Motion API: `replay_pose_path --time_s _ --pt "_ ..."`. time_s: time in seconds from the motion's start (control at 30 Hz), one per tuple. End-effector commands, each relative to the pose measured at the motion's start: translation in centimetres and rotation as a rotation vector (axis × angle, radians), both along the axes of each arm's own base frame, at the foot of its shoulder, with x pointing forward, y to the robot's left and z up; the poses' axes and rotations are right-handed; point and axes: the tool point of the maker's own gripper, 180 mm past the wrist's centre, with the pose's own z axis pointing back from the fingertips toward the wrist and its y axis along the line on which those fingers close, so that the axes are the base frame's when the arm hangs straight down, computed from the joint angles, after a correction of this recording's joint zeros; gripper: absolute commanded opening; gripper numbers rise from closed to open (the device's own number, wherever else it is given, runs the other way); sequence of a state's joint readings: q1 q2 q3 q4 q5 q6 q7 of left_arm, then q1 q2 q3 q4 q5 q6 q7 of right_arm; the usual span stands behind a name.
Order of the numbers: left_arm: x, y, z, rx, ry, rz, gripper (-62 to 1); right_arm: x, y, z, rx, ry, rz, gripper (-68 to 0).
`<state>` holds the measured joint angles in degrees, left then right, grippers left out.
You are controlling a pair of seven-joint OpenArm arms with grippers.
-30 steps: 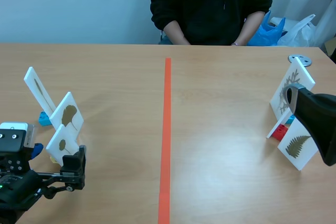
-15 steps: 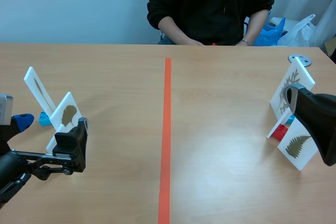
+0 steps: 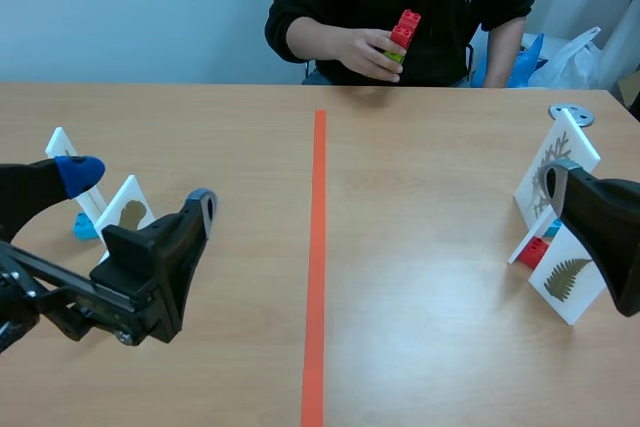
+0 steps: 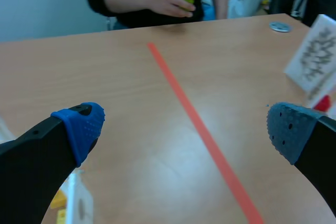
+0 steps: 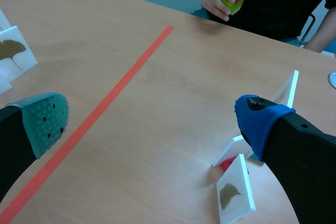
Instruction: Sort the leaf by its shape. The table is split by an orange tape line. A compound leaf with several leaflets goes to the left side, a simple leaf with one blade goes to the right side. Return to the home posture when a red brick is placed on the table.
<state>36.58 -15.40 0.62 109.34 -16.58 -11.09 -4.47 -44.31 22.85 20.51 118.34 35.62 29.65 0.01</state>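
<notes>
I am holding my left fingers (image 4: 79,127) and right fingers (image 5: 47,119) spread wide, gripping nothing. The red brick (image 3: 405,27) is sitting in a person's hand (image 3: 362,52) above the surface's (image 3: 420,197) far edge, not down yet. The fern card (image 3: 567,277) is standing at my right: probably light, stiff, tippy. Pinching its top edge looks best.

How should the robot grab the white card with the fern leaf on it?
Probably by its top edge, coming down from above. The fern card is a thin flat board standing on its edge, so one finger can press the picture side and one the back. A small red block sits at its foot, leaving less room there.
</notes>
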Motion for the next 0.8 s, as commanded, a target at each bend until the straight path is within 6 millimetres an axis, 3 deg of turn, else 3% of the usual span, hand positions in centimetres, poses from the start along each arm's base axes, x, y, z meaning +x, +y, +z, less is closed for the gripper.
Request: replay_pose_path --time_s 0.0,0.1,0.47,0.77 --pt "-0.2 -0.5 0.9 -0.019 -0.018 -0.014 1.4 0.2 0.2 0.8 0.015 -0.028 0.007 0.4" --pt "-0.4 -0.7 1.4 -0.02 -0.024 -0.024 1.4 0.2 0.2 0.8 0.015 -0.027 0.007 0.4" --pt "-1.2 -2.7 0.5 -0.039 0.031 -0.087 1.4 0.2 0.2 0.6 0.01 -0.018 0.007 0.4" --pt "-1.4 -2.8 0.3 -0.023 0.04 -0.105 1.4 0.2 0.2 0.6 0.009 -0.015 0.007 0.4"
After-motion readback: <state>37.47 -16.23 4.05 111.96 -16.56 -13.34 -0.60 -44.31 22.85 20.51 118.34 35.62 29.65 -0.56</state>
